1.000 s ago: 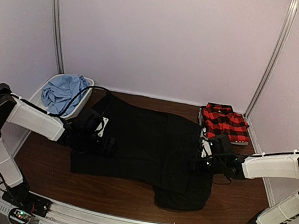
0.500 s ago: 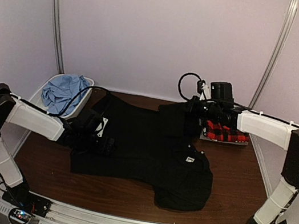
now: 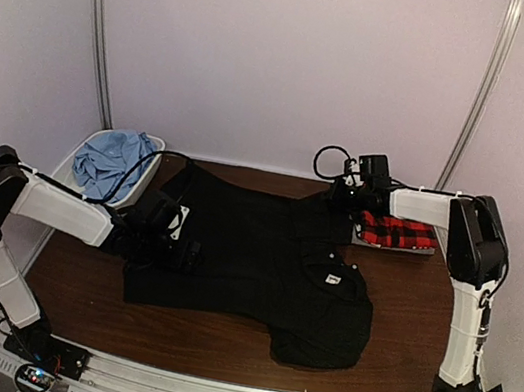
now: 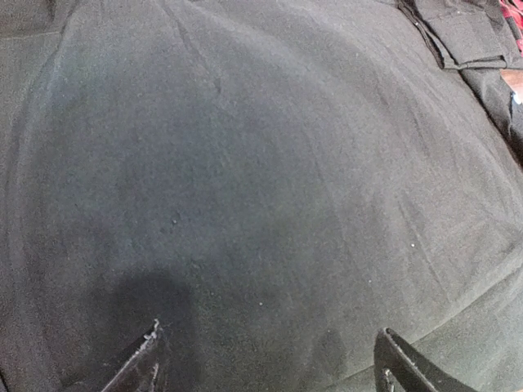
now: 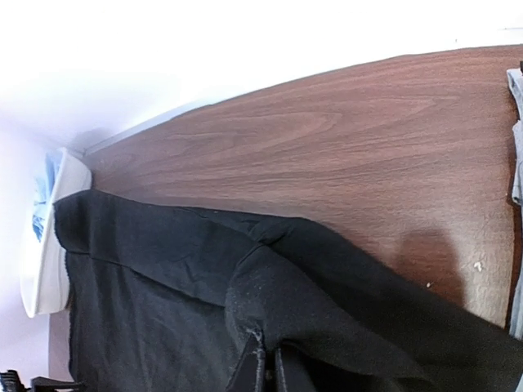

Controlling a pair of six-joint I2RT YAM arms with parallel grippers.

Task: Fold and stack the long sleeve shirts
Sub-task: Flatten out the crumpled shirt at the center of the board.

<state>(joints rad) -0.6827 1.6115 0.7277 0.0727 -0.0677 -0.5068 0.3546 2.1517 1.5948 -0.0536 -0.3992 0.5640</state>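
At far right the plaid shirt (image 3: 398,232) lies folded. Mid-tabletop (image 3: 412,324) the black shirt (image 3: 261,257) is half folded, with the right claw (image 5: 263,359) pinching its sleeve and the left claw (image 4: 268,331) spread over it. The blue shirt (image 3: 111,159) lies crumpled far left.

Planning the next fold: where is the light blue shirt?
Top view, far left: light blue shirt crumpled in the white bin, beside the black shirt.

The dark wooden table (image 3: 410,334) carries a black shirt (image 3: 260,267) spread flat across most of its middle. A white bin (image 3: 158,146) holding a crumpled light blue shirt (image 3: 111,157) stands at the far left corner. A folded plaid shirt (image 3: 398,232) lies at the far right.
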